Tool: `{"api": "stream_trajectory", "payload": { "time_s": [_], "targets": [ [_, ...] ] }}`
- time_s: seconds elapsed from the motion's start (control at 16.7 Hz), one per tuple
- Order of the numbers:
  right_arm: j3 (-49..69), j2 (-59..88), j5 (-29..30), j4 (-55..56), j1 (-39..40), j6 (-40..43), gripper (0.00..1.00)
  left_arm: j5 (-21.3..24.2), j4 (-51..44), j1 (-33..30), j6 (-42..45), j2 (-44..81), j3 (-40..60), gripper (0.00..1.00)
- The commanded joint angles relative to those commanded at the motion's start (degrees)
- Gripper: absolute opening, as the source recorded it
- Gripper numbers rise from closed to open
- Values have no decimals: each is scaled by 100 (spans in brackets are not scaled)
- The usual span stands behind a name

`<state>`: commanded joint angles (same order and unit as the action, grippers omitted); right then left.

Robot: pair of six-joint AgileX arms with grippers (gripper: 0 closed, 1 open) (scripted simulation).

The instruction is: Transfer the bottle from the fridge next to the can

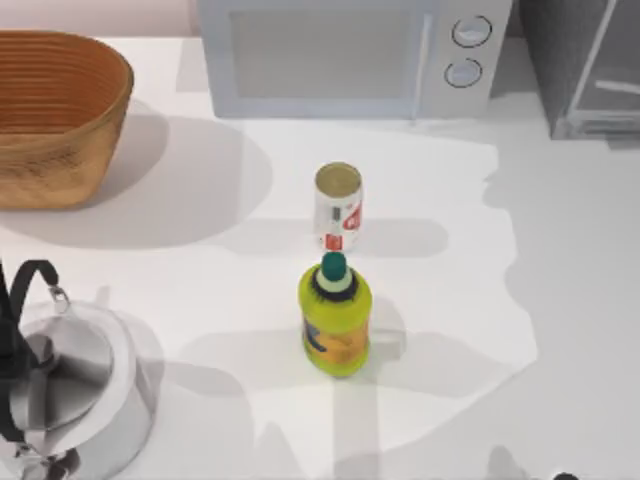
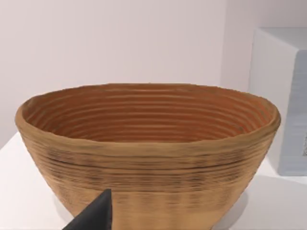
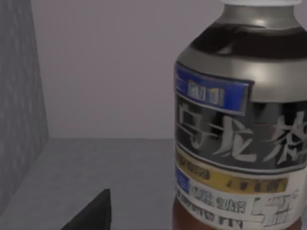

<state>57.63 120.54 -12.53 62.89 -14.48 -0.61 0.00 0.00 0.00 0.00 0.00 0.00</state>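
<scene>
Bottle, slim, reddish-brown, grey-blue-labelled, stands inside the grey boxy fridge at two o'clock; transfer looks barely begun. White red-marked can waits mid-desk. Whether either arm's fingers are released or clenched, I cannot tell.

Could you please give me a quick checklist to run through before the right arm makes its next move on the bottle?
1. Bottle located: ok, it stands upright close ahead in the right wrist view, on a grey floor with a grey wall beside it.
2. Right tool closed on the bottle: cannot tell, just one dark finger shows, apart from it.
3. Fridge door open: cannot tell from the top view.
4. Can in place: ok, upright mid-table.
5. Room beside the can: ok on either side; the yellow-green bottle stands just in front.
6. Left tool out of the way: ok, it faces the basket.
</scene>
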Motion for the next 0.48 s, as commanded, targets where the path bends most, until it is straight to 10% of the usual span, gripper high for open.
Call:
{"api": "stream_trajectory", "payload": {
  "time_s": [0.48],
  "targets": [
    [782, 430, 92, -352, 84, 4, 100, 0, 0, 0, 0, 0, 0, 100]
  ]
}}
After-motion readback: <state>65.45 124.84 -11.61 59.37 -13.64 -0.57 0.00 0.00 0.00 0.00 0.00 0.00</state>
